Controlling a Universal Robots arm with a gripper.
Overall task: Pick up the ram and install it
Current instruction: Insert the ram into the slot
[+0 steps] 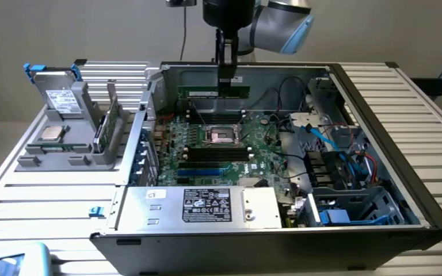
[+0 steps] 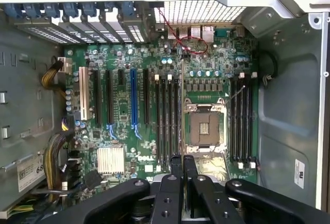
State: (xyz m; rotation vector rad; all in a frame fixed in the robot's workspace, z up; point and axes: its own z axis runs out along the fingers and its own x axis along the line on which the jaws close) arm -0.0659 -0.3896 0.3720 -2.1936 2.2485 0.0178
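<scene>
Starting at the exterior view's left, a white slatted metal table point(image 1: 44, 195) carries a grey plastic fixture point(image 1: 52, 158). On the fixture are a silver drive in a blue-handled caddy point(image 1: 58, 99), a small square silver processor chip point(image 1: 50, 133) and a narrow green board standing on edge point(image 1: 107, 129). Just beside the fixture sits the open black computer case point(image 1: 390, 144), with a silver power-supply box bearing a black label point(image 1: 198, 208) along its near side. Inside lies the green motherboard point(image 1: 259, 135) point(image 2: 124, 110), its square metal processor socket point(image 1: 223, 135) point(image 2: 204, 127) flanked by long black memory slots point(image 1: 217, 152) point(image 2: 167, 121). Above the far end of the board, near the case's back wall, the black two-finger gripper point(image 1: 227, 85) point(image 2: 183, 164) hangs straight down from the grey and blue robot arm point(image 1: 282, 26). It is clamped on the upper edge of the long, thin green ram stick point(image 1: 205, 92). The ram stick lies level and lengthwise across the case, reaching further toward the exterior view's left of the gripper than toward its right. It is held over the slots beyond the socket, without touching them. In the wrist view the fingers point(image 2: 177, 170) stand nearly together, over the board between the socket and a bank of slots. Toward the exterior view's right, light blue cables point(image 1: 321, 135) run into the drive bays.
</scene>
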